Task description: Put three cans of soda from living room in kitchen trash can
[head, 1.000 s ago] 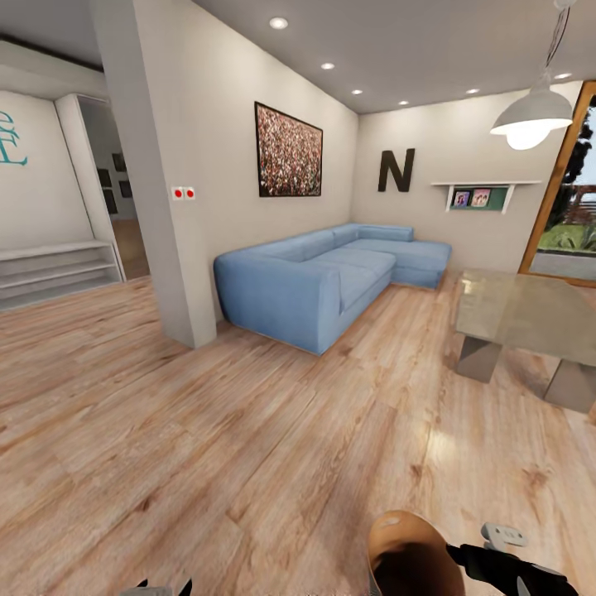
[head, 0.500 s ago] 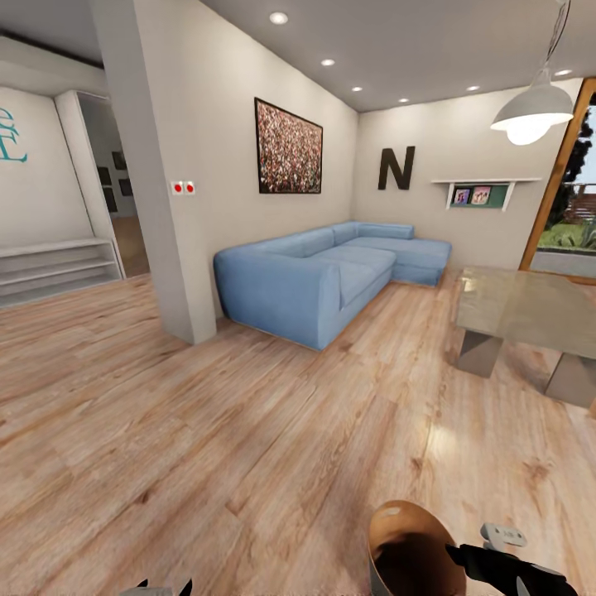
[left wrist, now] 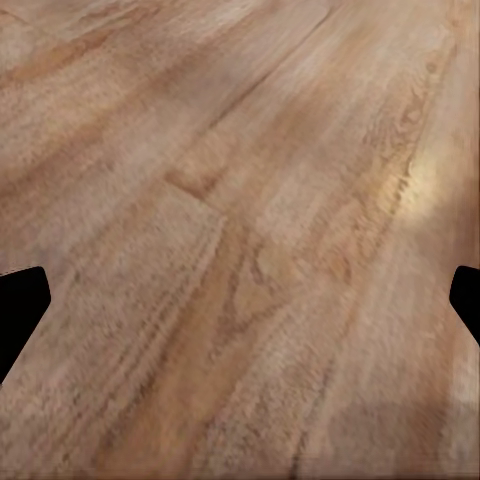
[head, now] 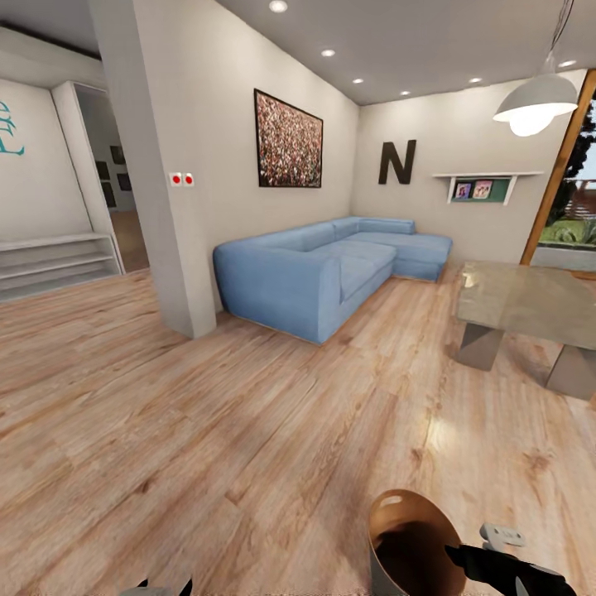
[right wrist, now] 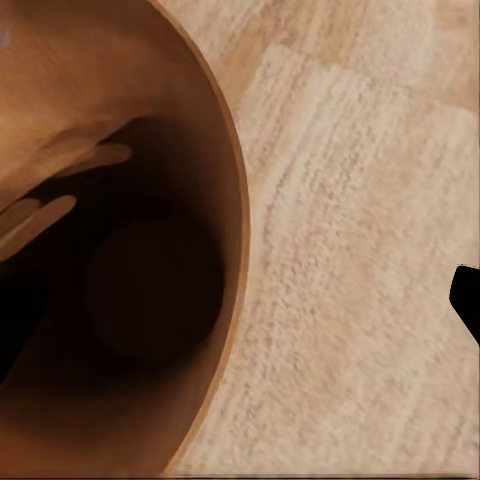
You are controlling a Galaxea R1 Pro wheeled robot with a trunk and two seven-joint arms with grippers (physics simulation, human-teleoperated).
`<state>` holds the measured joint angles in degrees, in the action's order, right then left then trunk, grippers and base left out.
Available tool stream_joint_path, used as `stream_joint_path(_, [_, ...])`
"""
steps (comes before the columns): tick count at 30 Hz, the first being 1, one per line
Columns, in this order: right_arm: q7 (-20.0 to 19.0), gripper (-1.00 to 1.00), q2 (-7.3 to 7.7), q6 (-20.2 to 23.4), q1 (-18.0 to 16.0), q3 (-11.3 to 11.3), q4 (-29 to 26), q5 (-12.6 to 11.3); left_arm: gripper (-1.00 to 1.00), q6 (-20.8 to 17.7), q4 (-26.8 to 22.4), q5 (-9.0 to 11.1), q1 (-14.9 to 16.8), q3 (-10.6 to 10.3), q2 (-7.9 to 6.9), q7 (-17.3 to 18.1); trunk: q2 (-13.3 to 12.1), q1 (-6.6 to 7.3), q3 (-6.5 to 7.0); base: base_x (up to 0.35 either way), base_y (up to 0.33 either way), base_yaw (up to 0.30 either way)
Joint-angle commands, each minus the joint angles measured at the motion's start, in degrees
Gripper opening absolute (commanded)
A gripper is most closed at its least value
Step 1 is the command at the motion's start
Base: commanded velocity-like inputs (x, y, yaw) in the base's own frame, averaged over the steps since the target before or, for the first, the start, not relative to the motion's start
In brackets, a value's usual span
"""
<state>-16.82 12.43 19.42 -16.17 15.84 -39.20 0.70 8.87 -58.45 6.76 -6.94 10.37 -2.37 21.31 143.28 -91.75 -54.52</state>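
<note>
Your right gripper [head: 476, 556] is open astride the rim of the tash can [head: 411, 542] at the head view's lower right. Judge it light, rigid and glossy, so it may slip; pinch the wall firmly. The left gripper's fingers [left wrist: 22, 305] are spread wide over bare floor [head: 248, 430].

A light wood plank floor [head: 207, 414] runs through an open room with pale walls, where a blue L-shaped sofa [head: 323, 269] sits in the corner under a dark framed picture [head: 288, 141] and a big dark letter N [head: 396, 162]. A glass coffee table [head: 530, 302] stands at the right, near a window [head: 571, 223] showing greenery, below a white hanging lamp [head: 534, 101], and a small wall shelf [head: 484, 186] holds photos
</note>
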Motion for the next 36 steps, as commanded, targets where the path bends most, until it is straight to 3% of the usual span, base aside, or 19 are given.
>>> stream_joint_path(1, [0.0,1.00,-0.01,0.0,0.0,0.0,0.0,0.0,1.00,0.0,0.0,0.0,0.0,0.0,0.00,0.0,0.0,-0.02,-0.23,0.000,0.000,0.000])
stream_joint_path(33, [0.0,1.00,-0.03,0.0,0.0,0.0,0.0,0.2,1.00,0.0,-0.2,0.0,0.1,0.2,-0.10,0.1,0.0,-0.05,-0.45,0.063,0.000,0.000])
stream_joint_path(36, [0.0,1.00,-0.03,0.0,0.0,0.0,0.0,0.2,1.00,0.0,-0.1,0.0,0.1,0.2,-0.09,0.1,0.1,-0.13,-1.12,0.003,0.000,0.000])
